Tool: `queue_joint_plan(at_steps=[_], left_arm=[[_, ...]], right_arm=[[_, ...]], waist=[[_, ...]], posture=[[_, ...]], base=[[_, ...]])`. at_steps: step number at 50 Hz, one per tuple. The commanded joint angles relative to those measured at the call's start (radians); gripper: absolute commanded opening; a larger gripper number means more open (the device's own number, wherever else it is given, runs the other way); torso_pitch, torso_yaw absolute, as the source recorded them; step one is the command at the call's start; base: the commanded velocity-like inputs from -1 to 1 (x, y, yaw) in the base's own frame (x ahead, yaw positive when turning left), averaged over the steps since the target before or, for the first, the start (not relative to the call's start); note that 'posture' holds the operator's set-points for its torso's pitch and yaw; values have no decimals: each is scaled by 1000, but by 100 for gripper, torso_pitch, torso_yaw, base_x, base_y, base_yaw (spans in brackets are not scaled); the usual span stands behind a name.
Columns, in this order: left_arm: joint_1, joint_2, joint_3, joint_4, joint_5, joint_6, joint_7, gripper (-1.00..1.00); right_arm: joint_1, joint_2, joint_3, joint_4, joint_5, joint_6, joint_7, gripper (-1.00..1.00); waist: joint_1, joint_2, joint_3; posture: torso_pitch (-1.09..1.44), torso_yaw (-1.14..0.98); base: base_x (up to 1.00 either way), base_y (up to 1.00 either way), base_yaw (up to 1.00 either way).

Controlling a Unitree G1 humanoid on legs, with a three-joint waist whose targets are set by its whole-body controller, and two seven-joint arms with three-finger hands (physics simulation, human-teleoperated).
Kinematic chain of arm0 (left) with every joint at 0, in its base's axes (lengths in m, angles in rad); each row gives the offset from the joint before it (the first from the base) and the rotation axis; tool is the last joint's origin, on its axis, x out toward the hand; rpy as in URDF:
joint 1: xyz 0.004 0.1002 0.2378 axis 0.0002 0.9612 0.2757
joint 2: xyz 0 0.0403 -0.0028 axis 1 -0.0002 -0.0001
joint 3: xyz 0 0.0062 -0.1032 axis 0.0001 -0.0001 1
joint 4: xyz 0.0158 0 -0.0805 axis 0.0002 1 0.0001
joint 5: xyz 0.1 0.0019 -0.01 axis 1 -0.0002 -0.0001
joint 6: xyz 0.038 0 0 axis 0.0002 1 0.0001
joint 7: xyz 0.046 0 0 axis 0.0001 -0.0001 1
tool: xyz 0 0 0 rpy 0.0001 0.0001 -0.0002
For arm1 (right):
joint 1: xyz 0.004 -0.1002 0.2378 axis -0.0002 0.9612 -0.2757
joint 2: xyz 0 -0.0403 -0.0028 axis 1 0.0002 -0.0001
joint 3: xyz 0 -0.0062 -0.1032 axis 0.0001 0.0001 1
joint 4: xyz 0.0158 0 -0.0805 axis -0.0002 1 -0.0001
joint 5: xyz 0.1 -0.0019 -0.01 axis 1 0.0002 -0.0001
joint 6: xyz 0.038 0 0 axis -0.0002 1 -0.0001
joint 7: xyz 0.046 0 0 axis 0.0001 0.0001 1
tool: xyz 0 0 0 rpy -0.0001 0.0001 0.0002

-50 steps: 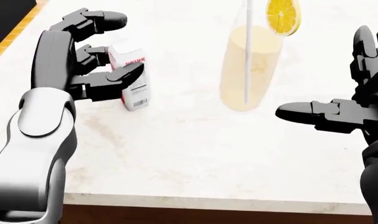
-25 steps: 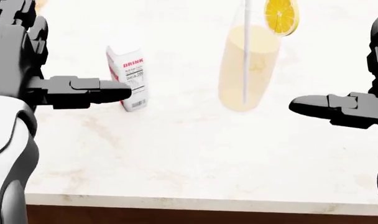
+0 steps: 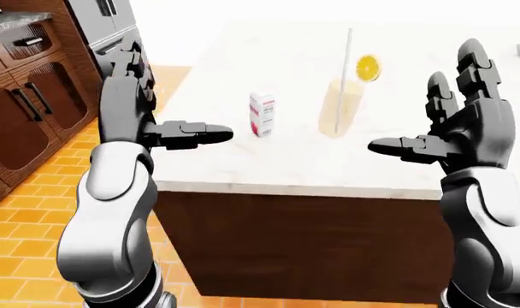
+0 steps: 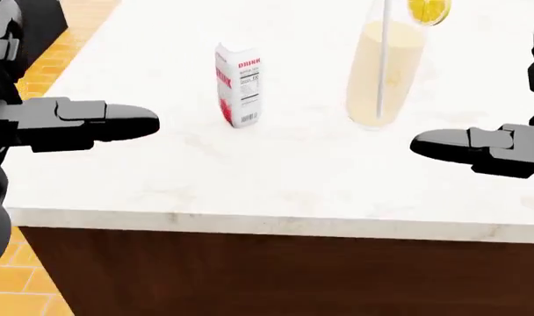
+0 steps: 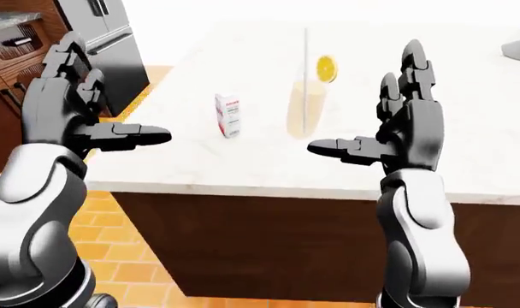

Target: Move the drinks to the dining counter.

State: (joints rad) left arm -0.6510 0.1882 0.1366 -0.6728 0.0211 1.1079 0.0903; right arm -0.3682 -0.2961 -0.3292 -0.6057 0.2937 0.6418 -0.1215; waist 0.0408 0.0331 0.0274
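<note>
Pale, smooth marble-look counter (image 4: 276, 178) over dark wood base (image 3: 302, 244); paper drink carton (image 4: 239, 93); clear glass (image 4: 386, 72).

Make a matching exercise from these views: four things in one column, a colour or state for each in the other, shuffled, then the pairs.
Things:
1. drink carton
2. glass of lemonade
3. left hand
4. floor

States:
A. orange tiles
B. fingers spread, holding nothing
C. white with red lettering, upright on the counter
D. pale yellow, with a straw and lemon slice

Pairs: 1-C, 2-D, 3-B, 4-A

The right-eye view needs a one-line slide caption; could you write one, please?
Both open hands, left hand and right hand, flank a drink carton and lemonade glass.
</note>
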Motion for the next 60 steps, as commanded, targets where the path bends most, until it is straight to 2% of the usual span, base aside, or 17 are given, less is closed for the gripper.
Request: queue_joint_plan(at_steps=[1, 3, 8, 12, 13, 15, 17, 22, 25, 26, 35, 37, 38, 48, 51, 52, 60], left_arm=[[-27, 1, -4, -20, 0, -24, 4, 100], [-25, 0, -6, -20, -1, -26, 5, 100], [-24, -3, -13, -20, 1, -28, 7, 100], [-26, -7, -21, -21, 6, -28, 6, 100], [-28, -7, -21, -22, 7, -25, 6, 100], [-27, -7, -23, -24, 10, -25, 4, 100], [-22, -8, -22, -25, 11, -27, 2, 100], [-26, -9, -20, -27, 13, -21, 0, 100], [-24, -8, -20, -29, 15, -22, 0, 100], [-24, -9, -20, -32, 15, -19, 0, 100], [-27, -4, -25, -58, 15, 21, -26, 100], [-24, 0, -27, -60, 22, 18, -33, 100], [-28, -1, -22, -66, 21, 28, -36, 100], [-7, -6, -32, -93, 37, 30, -56, 100], [-10, -4, -32, -101, 43, 38, -62, 100], [-11, -4, -33, -103, 45, 40, -63, 100], [-6, -3, -35, -105, 61, 38, -76, 100]], right_arm=[[-15, -13, -7, -11, -4, -18, 2, 100], [-16, -12, -6, -10, -7, -20, 3, 100], [-20, -12, -10, -18, -5, -10, 1, 100], [-18, -8, -12, -29, 6, -9, 2, 100], [-18, -8, -12, -31, 9, -7, 3, 100], [-17, -8, -14, -39, 16, -2, 1, 100], [-17, -9, -14, -40, 19, -1, -1, 100], [-14, -7, -9, -33, 19, -13, 2, 100], [-16, -8, -8, -38, 20, -10, 2, 100], [-15, -9, -7, -39, 20, -10, 3, 100], [-19, -1, 2, -52, 27, -11, 14, 100], [-23, -2, 4, -61, 31, -3, 13, 100], [-27, -3, 6, -61, 32, -2, 14, 100], [-54, -10, 19, -62, 35, 17, 26, 100], [-56, -8, 26, -71, 34, 26, 28, 100], [-56, -7, 26, -71, 35, 27, 30, 100], [-52, 7, 38, -62, 43, 16, 37, 100]], waist=[[3, 15, -21], [9, 31, -55], [3, 5, -53], [-12, -95, 32], [-13, -142, 14], [-22, -90, 71], [29, -103, 11], [39, -26, 17], [40, 75, -33], [38, 44, 4], [-2, -105, 33], [-16, -175, 12], [-19, -135, 33], [-20, -31, 12], [-10, 68, -23], [-4, 27, 2], [1, -55, 15]], posture=[[0, 0], [0, 0], [0, 0], [0, 0], [0, 0], [0, 0], [0, 0], [0, 0], [0, 0], [0, 0], [0, 0], [0, 0], [0, 0], [0, 0], [0, 0], [0, 0], [0, 0]], base=[[-100, 0, 0], [-100, 0, 0], [-85, 0, 0], [-17, 2, 6], [0, 0, 55], [0, 0, 90], [0, 0, 100], [0, 0, 100], [0, 0, 100], [0, 0, 100], [0, 0, 100], [0, 0, 100], [0, 0, 100], [0, 0, 100], [0, 0, 100], [0, 0, 100], [0, 0, 100]])
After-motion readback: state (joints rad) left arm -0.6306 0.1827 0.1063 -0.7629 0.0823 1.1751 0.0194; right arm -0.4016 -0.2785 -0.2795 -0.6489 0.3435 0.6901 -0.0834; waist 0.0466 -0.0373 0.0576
